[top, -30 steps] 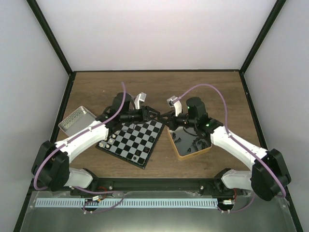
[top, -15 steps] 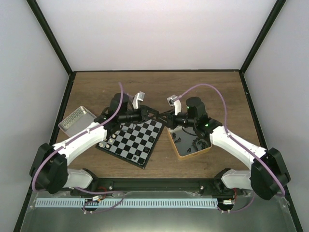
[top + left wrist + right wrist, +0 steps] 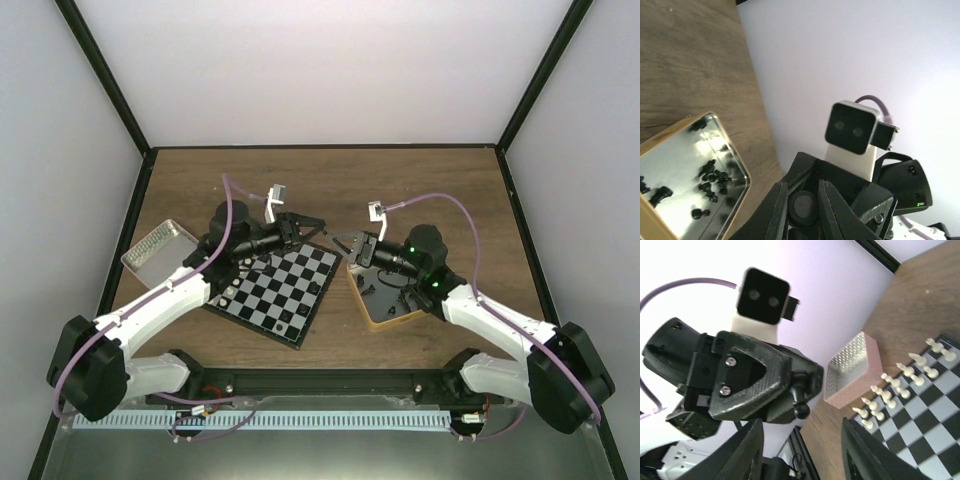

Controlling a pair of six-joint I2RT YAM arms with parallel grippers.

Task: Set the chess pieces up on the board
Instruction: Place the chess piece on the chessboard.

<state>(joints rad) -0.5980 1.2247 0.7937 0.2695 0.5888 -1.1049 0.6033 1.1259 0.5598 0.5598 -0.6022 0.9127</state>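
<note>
Chess pieces (image 3: 888,376) line the board (image 3: 285,290); left fingers (image 3: 827,205) clamp a black piece (image 3: 801,411), right fingers (image 3: 747,452) apart.

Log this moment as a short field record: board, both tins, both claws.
board: white pieces in two rows along the edge nearest the silver-and-pink tin
gold-rimmed tin: right of the board, loose black pieces inside
left claw: shut on a small black piece, raised near the board's far corner
right claw: open, empty, facing the left claw
</note>
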